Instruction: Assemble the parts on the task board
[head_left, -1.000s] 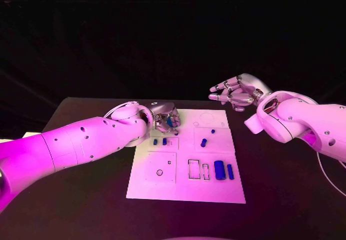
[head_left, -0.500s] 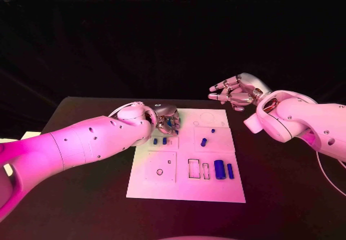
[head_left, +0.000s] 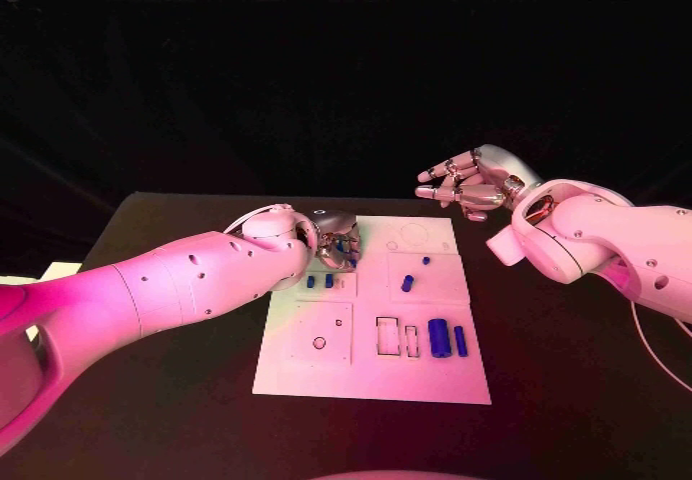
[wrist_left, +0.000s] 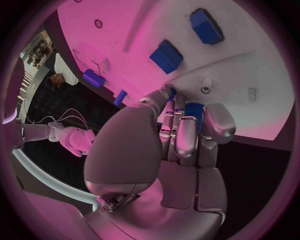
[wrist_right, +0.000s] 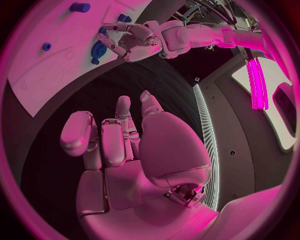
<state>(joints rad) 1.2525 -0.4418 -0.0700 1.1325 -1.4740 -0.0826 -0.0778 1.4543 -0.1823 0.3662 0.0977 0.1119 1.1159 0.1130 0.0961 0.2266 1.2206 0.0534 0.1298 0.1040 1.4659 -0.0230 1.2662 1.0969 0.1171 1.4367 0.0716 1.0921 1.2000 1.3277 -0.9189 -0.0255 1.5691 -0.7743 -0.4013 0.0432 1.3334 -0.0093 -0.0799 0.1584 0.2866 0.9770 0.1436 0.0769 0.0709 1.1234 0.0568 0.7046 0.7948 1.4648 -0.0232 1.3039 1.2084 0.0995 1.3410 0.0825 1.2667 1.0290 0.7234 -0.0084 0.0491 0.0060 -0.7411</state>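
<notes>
- Looking down from the head camera, you see the task board (head_left: 372, 370) lying in the middle of the black table (head_left: 173, 400), its long side running away from the robot.
- Your left hand (head_left: 333, 238) is down over the board's far left corner, and its fingers (wrist_left: 187, 135) are curled over a blue part (wrist_left: 195, 111); the left wrist view shows that part by the fingertips, resting on the white surface.
- Your right hand (head_left: 473, 185) hangs above the table beyond the board's far right corner, well apart from it; its fingers (wrist_right: 103, 137) are loosely curled and hold nothing, and you cannot tell more of its pose than that.
- Count the loose blue parts on the board in the head view, and you get six besides the one at the left hand.
- Two small pieces (head_left: 319, 282) stand side by side just near of the left hand; the left wrist view shows them as two blue blocks (wrist_left: 166, 56).
- Two more sit in the middle right square: a tiny one (head_left: 426, 262) and a slanted one (head_left: 408, 284) just near of it.
- Two lie at the near right: a thick cylinder (head_left: 438, 338) and a thin bar (head_left: 460, 341) beside it, nearly touching.
- Left of the cylinder you see two empty rectangular outlines (head_left: 397, 338), and further left a small ring (head_left: 319, 343).
</notes>
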